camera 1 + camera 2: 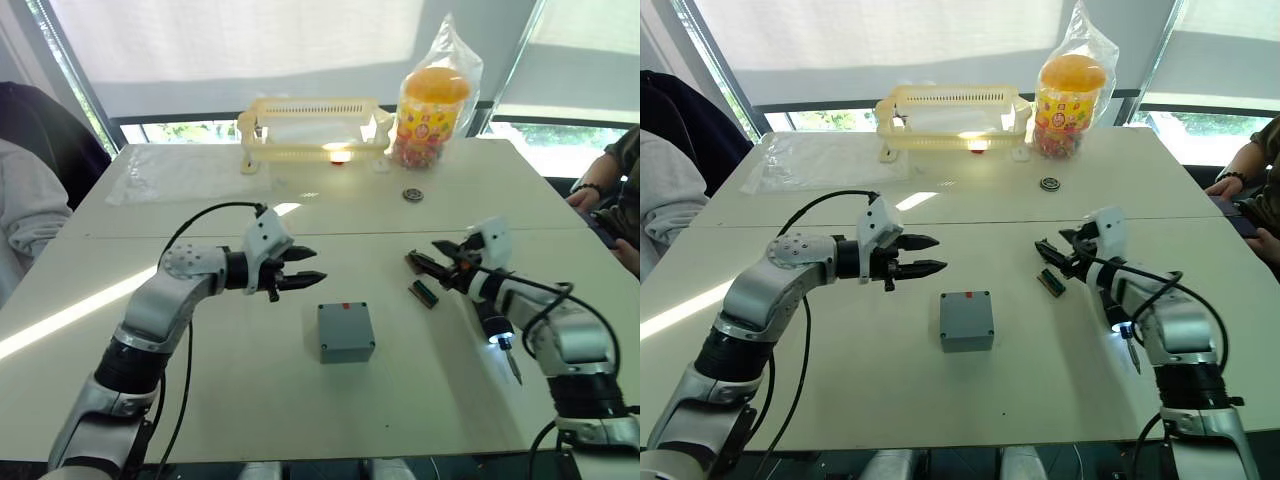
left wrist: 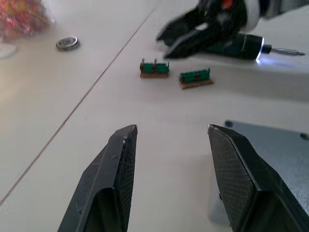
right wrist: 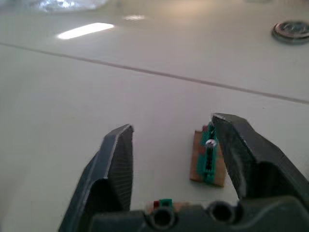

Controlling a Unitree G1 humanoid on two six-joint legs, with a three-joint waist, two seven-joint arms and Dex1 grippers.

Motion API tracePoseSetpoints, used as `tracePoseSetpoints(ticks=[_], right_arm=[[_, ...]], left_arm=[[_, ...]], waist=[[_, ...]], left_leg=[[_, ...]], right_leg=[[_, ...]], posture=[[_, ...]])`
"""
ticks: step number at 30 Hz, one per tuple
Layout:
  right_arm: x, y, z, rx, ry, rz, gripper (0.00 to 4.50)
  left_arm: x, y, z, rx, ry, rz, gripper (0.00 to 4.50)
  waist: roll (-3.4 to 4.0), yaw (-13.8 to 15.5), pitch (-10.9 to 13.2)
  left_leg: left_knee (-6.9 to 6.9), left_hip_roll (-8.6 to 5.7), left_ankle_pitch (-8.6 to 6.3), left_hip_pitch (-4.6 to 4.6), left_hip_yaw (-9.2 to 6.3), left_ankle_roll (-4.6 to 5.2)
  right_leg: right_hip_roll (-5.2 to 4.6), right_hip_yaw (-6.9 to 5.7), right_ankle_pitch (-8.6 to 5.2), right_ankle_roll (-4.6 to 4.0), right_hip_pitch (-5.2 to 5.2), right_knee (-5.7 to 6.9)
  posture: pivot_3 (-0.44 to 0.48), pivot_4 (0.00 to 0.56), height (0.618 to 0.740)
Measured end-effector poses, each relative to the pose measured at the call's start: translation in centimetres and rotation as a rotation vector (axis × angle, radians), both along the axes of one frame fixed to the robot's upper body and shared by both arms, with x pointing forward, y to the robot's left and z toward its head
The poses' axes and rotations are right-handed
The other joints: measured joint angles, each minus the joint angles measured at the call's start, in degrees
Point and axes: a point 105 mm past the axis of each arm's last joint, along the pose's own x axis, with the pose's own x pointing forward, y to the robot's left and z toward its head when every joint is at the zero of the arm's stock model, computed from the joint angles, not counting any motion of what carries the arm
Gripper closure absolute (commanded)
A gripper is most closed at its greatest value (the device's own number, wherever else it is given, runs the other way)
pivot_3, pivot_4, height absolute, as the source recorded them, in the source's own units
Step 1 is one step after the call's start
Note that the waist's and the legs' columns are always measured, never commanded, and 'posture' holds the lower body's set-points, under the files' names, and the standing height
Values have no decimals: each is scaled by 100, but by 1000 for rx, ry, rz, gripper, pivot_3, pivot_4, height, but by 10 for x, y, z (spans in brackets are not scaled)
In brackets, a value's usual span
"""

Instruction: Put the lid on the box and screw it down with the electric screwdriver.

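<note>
The box [image 1: 346, 331] stands on the table [image 1: 250, 380] near the front edge, the lid [image 1: 345, 321] on top. The left gripper [image 1: 300, 268] hovers beside it, fingers spread, holding nothing. The right gripper [image 1: 432, 258], also spread, hangs over two green parts [image 1: 423, 291]. The electric screwdriver [image 1: 497, 334] lies toward the right edge.
</note>
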Motion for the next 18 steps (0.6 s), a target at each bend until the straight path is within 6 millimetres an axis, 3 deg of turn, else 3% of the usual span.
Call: tracePoseSetpoints(ticks=[7,18], right_arm=[[6,-5,-5,-29,-57,-39,1434],[15,-1,-15,0,-60,-63,1434]], left_arm=[[-18,-13,5,-41,39,-64,2151],[-20,-12,-9,-8,80,-57,2151]], waist=[[1,-16,0],[2,-18,1]], left_leg=[[1,1,0,6,0,0],[1,0,0,7,1,-1]], right_leg=[[2,2,1,1,1,7],[2,4,0,1,1,9]], posture=[[0,150,740],[0,150,740]])
